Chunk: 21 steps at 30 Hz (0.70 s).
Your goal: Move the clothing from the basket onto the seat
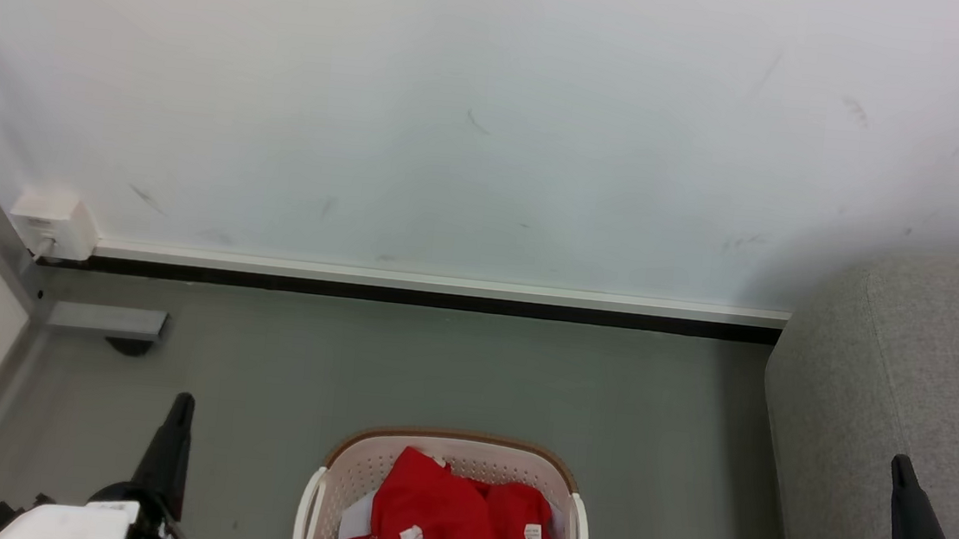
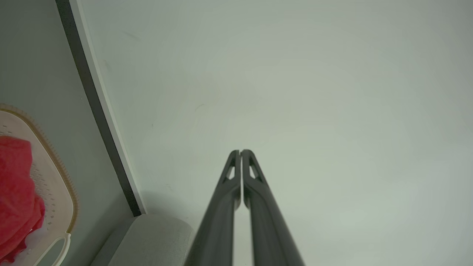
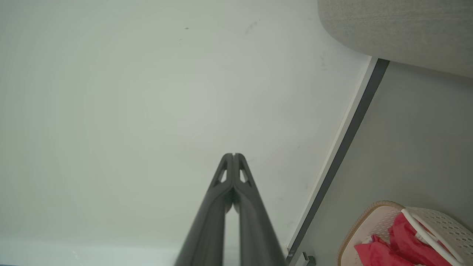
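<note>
The red clothing (image 1: 445,518) with white trim and tags lies heaped in the cream perforated basket (image 1: 359,459) with a brown rim, on the floor at the bottom centre. The clothing (image 2: 14,192) and basket (image 2: 55,192) sit at the left wrist view's left edge; clothing (image 3: 399,240) and basket (image 3: 369,218) at the right wrist view's lower right. The grey woven seat (image 1: 912,385) stands to the right. My left gripper (image 1: 183,404) is shut and empty, left of the basket. My right gripper (image 1: 900,467) is shut and empty over the seat's edge. Both point at the wall.
A white wall with a white and dark skirting (image 1: 443,292) runs behind the basket. A white socket box (image 1: 56,224) and a grey metal frame with a foot (image 1: 106,322) stand at the left. Grey floor (image 1: 453,371) lies between basket and wall.
</note>
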### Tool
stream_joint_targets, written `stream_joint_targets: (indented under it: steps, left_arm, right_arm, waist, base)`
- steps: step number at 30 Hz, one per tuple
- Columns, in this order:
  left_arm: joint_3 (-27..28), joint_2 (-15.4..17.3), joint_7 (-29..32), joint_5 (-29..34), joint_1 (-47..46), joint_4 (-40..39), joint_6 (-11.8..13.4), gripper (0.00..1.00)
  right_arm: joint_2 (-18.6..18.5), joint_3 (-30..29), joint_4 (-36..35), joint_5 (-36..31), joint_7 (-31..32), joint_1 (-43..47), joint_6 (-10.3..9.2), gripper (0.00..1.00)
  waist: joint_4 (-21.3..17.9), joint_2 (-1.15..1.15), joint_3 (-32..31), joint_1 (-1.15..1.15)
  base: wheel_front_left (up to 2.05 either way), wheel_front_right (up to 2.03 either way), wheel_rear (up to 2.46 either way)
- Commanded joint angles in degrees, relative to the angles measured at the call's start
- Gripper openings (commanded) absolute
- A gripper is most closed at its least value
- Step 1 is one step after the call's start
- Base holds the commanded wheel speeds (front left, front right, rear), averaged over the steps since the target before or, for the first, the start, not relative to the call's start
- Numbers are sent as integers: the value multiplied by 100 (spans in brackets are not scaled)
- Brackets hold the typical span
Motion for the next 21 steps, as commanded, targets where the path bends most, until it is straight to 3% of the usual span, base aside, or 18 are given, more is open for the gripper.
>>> stream_joint_targets:
  steps: [1, 21]
  left_arm:
    - [12, 41, 17, -80, -38, -15, -13, 0]
    - [12, 41, 17, -80, -38, -15, -13, 0]
  right_arm:
    - [-40, -18, 16, 12, 14, -77, -13, 0]
    - [-40, -18, 16, 12, 14, -77, -13, 0]
  waist:
    - [0, 0, 0, 0]
    - [0, 0, 0, 0]
  base:
    - [0, 0, 0]
    - [0, 0, 0]
